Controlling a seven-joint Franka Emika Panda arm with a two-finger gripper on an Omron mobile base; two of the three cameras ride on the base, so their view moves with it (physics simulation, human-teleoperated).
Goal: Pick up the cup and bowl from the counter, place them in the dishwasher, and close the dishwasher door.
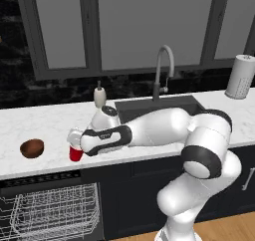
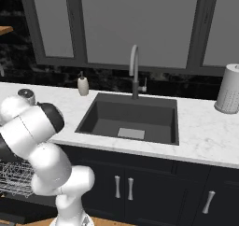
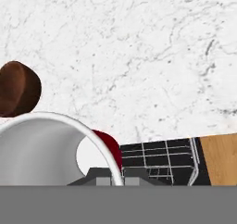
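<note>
A: So, how many things do you count on the bench (image 1: 45, 123)?

B: One cup (image 1: 75, 154), red with a white inside, and one bowl (image 1: 32, 148), brown like wood. Both are on the left part of the bench, near its front edge. The bowl stands to the left of the cup, a little apart from it, and nothing touches it.

A: And the end effector (image 1: 75, 141)?

B: It is directly at the cup, at the top of it. In the hand view the white rim of the cup is very close to the camera, and one finger tip (image 3: 102, 176) stands inside the rim while the other is outside. So the wall of the cup is between the two fingers. If it really presses the wall, I cannot tell.

A: What else is there?

B: One sink (image 2: 128, 117) with one faucet (image 2: 134, 71), one soap bottle (image 1: 99, 96) behind the arm, one paper towel roll (image 1: 240, 76) at the far right. In the right base view I see three pale handles on the cabinet doors (image 2: 154, 185).

A: And the dishwasher (image 1: 50, 207)?

B: It is under the bench, below the bowl and cup. It is open; white wire racks (image 1: 55, 210) show inside.
</note>
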